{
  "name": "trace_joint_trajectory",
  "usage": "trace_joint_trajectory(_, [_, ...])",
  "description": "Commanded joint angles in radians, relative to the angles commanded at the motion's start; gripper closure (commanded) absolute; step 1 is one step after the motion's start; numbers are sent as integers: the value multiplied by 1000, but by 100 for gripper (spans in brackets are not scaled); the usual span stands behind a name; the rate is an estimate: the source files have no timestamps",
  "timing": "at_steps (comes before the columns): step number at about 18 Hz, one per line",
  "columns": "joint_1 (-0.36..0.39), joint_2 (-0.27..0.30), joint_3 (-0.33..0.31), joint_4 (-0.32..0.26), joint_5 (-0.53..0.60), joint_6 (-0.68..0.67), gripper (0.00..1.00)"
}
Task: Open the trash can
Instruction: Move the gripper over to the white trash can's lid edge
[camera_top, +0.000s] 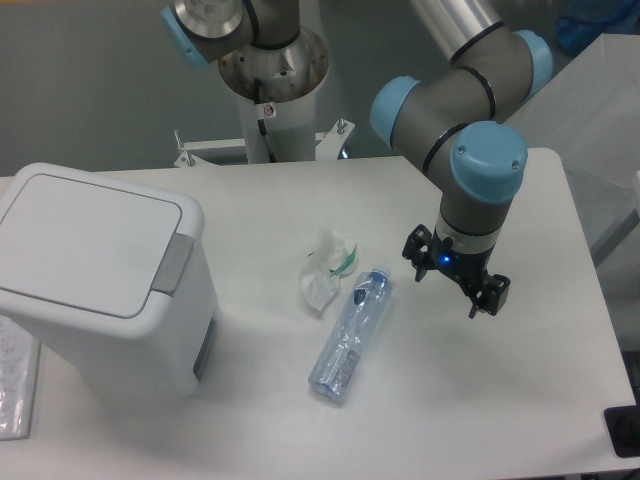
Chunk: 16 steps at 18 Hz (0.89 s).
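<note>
The trash can (95, 280) is a large boxy white bin at the left of the table. Its flat white lid (85, 240) is shut, with a grey push-button tab (173, 265) on its right edge. My gripper (455, 283) hangs over the right part of the table, far right of the bin. Its two black fingers are spread apart with nothing between them.
A clear plastic bottle with a blue cap (350, 335) lies on the table between bin and gripper. A crumpled white tissue (328, 270) lies just left of the bottle's cap. The arm's base (272, 70) stands at the table's far edge. A clear plastic wrapper (15, 385) lies at the left edge.
</note>
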Motion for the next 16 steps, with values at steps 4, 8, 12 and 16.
trace_joint_trajectory(4, [2, 2, 8, 3, -98, -8, 0])
trace_joint_trajectory(8, [6, 2, -3, 3, -233, -43, 0])
trace_joint_trajectory(12, [-6, 14, 8, 3, -329, -205, 0])
trace_joint_trajectory(16, [-18, 55, 8, 3, -461, -401, 0])
